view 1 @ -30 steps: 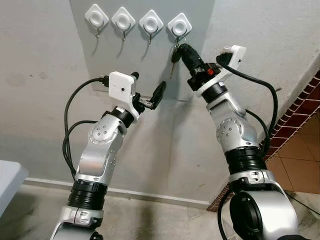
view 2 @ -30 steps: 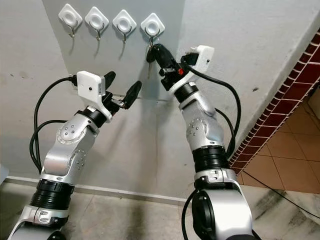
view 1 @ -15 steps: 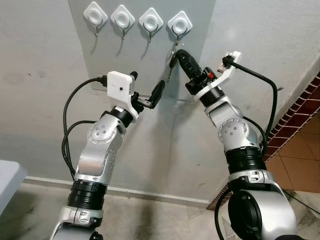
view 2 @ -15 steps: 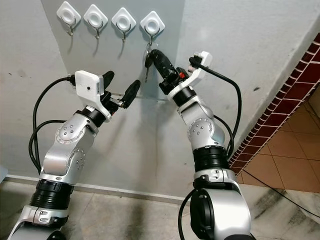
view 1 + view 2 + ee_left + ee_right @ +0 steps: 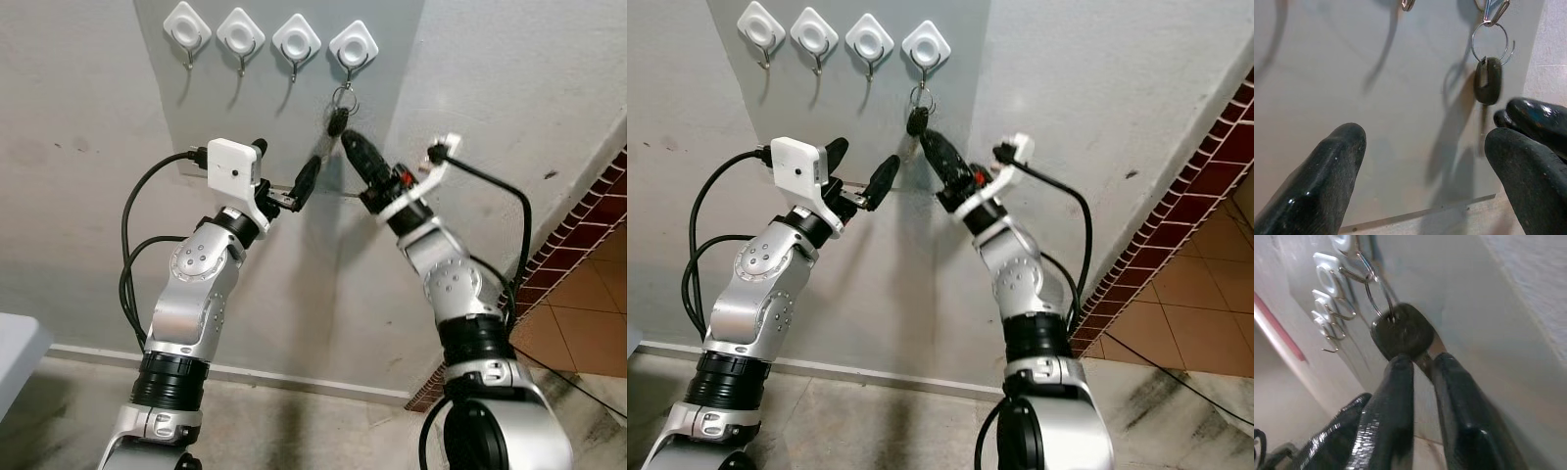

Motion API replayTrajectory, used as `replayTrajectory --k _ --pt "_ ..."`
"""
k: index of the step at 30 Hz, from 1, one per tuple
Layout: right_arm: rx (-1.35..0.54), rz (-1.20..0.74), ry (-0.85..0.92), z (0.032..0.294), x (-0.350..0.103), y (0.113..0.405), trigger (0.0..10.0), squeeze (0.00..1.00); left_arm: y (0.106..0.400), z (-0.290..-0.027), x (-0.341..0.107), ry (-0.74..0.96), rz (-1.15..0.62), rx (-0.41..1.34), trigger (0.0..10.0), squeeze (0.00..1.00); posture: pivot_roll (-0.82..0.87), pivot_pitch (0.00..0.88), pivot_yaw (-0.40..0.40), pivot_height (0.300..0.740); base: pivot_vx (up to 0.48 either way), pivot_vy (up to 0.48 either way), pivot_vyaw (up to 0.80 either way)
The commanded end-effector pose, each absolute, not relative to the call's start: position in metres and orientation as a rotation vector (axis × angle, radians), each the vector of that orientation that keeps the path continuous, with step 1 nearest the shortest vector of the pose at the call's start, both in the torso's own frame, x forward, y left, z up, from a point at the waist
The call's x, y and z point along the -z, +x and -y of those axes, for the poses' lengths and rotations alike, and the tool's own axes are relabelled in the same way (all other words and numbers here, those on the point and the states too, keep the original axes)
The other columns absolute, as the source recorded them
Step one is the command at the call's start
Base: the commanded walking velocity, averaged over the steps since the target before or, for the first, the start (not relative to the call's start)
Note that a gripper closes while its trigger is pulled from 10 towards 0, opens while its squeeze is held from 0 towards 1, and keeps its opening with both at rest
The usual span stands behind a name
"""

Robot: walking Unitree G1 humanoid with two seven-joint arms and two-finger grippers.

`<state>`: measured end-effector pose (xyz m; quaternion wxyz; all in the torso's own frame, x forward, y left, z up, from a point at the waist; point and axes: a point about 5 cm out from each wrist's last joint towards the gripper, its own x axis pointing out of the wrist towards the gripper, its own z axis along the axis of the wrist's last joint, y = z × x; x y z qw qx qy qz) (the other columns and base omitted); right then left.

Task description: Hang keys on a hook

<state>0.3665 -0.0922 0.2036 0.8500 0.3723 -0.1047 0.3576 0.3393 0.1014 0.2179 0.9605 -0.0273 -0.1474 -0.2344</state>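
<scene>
The keys hang by their ring [image 5: 343, 96] from the rightmost white hook [image 5: 353, 46] on the grey wall panel. The black key head [image 5: 336, 122] dangles below the ring. In the right wrist view the key head [image 5: 1400, 335] sits just beyond my fingertips and its blade shows in the narrow gap between them. My right gripper [image 5: 351, 145] is just under the key and slightly open, holding nothing. My left gripper [image 5: 284, 163] hovers left of the key, its fingers spread wide and empty. From the left wrist the key [image 5: 1488, 81] appears ahead, its blade blurred.
Three more white hooks [image 5: 240, 37] line the panel to the left, all bare. A brick-red tiled edge [image 5: 588, 211] runs down the right, with tiled floor below it. A pale surface corner [image 5: 15, 357] pokes in at lower left. Cables loop off both wrists.
My right gripper has drawn down and back from the rightmost hook and let go of the keys, which stay hanging there. The left arm has barely shifted.
</scene>
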Motion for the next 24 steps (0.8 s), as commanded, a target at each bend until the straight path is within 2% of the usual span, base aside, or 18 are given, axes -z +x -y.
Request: replayTrajectory --k 1,8,16,19,24 --pt "-0.723 0.276 0.766 0.098 -0.211 0.365 10.0 1.00 0.338 -0.100 -0.220 -0.037 0.310 0.476 10.0 0.00 0.13 0.054 -0.022 0.740 0.000 0.000 0.00" --pt "-0.585 0.310 0.762 0.113 -0.193 0.356 10.0 1.00 0.339 -0.100 -0.214 -0.001 0.303 0.437 10.0 0.00 0.13 0.047 -0.019 0.740 0.000 0.000 0.00" --pt "-0.540 0.280 0.723 0.118 -0.177 0.347 10.0 1.00 0.340 -0.100 -0.203 0.053 0.289 0.398 10.0 0.00 0.13 0.045 -0.014 0.740 0.000 0.000 0.00" --pt "-0.518 0.256 0.710 0.119 -0.167 0.340 10.0 1.00 0.337 -0.097 -0.193 0.031 0.265 0.392 10.0 0.00 0.12 0.048 -0.009 0.740 0.000 0.000 0.00" --pt "-0.364 0.191 0.558 0.134 -0.128 0.326 10.0 1.00 0.335 -0.093 -0.149 0.048 0.142 0.362 10.0 0.00 0.12 0.053 -0.005 0.740 0.000 0.000 0.00"
